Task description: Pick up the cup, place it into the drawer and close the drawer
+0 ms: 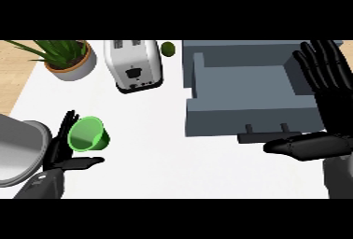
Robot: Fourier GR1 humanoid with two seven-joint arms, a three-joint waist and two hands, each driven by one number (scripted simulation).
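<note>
The green cup (88, 134) lies tilted on the white counter at the lower left, its mouth turned towards me. My left hand (60, 156) is right beside it, open: straight fingers (66, 125) stand against the cup's left side and the thumb sticks out below it. The grey drawer (207, 112) stands open at the right, with nothing inside it and its dark handle (265, 136) on the near face. My right hand (334, 105) is open over the drawer's right wall, fingers pointing away from me, thumb reaching left beside the handle.
A silver toaster (134, 65) stands at the back centre, with a potted plant (67, 57) to its left and a small green fruit (167, 47) to its right. A grey round vessel (17, 149) sits at the left edge behind my left forearm.
</note>
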